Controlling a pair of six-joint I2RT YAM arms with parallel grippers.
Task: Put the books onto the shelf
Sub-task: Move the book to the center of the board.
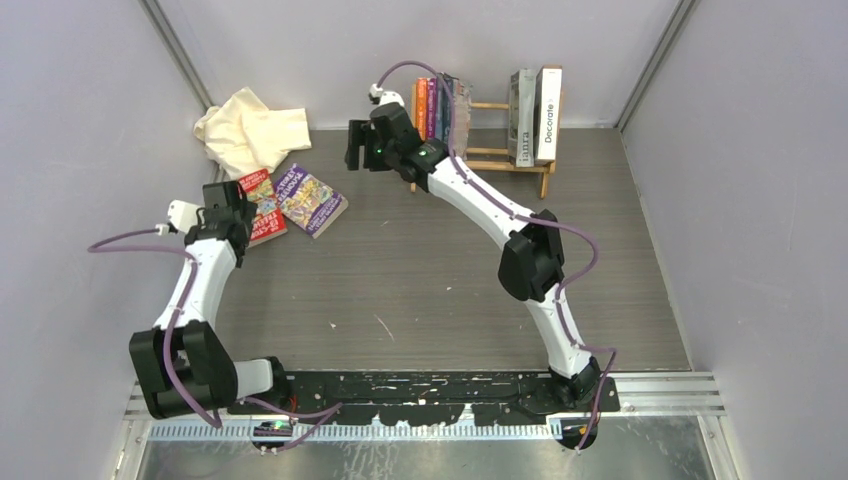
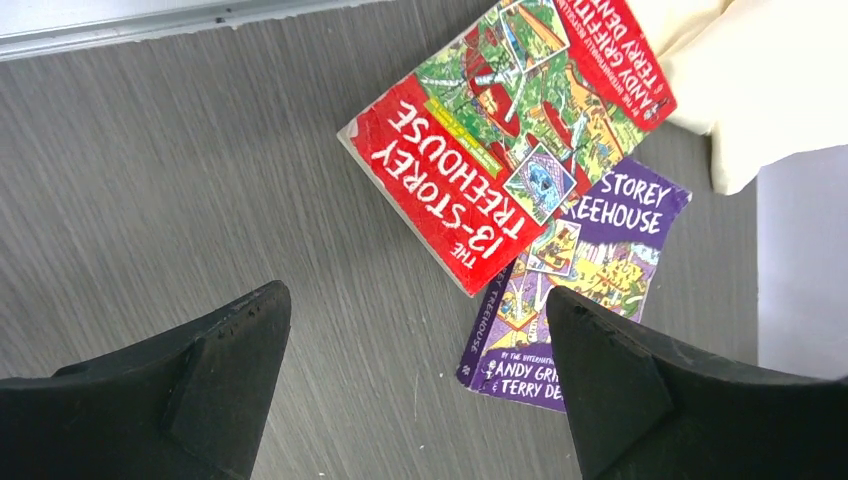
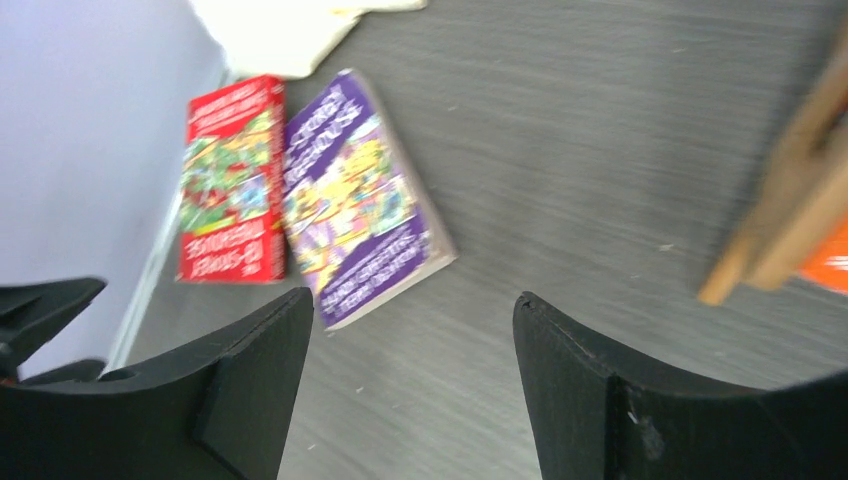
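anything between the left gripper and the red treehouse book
No. In the left wrist view only bare grey table shows between the open left gripper and the red book's near corner; the purple book lies off to the side.

Purple book (image 1: 312,200) flat, shelf (image 1: 493,153) partly filled

The table (image 1: 430,270) looked matt, grey, wood-grained. At ten o'clock the cream cloth (image 1: 250,130) lay soft and creased beside glossy paper-covered books (image 1: 312,200); at one o'clock, the shelf (image 1: 505,164) was bare pale wood.

Red book (image 1: 265,206), purple book (image 1: 312,200) flat; other books (image 1: 547,115) upright on shelf (image 1: 505,158)
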